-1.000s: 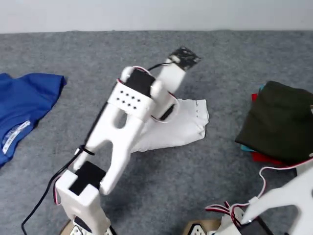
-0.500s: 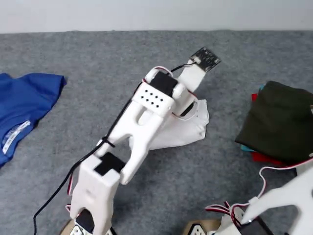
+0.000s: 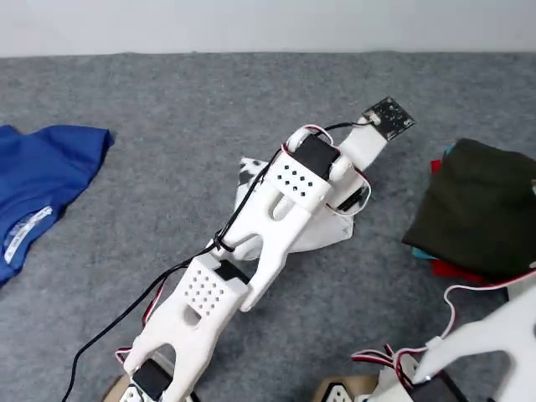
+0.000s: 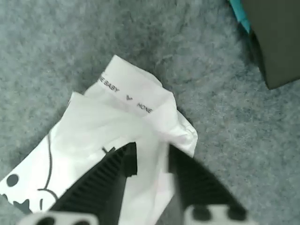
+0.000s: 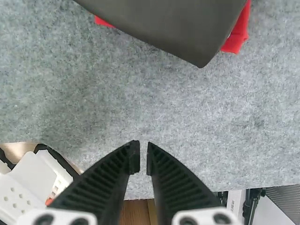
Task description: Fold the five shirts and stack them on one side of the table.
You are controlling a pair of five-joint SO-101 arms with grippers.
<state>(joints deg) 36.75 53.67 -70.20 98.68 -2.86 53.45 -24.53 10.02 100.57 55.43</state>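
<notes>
I am opening my left gripper above the white shirt (image 4: 117, 110) on the grey worktop (image 4: 56, 42), while my right gripper (image 5: 142, 151) is hanging clenched, empty.

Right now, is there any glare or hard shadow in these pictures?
High view: even light, no hard shadows on the grey table. Left wrist view: the white shirt is bright, without glare. Right wrist view: a soft shadow beneath the dark shirt edge.
</notes>
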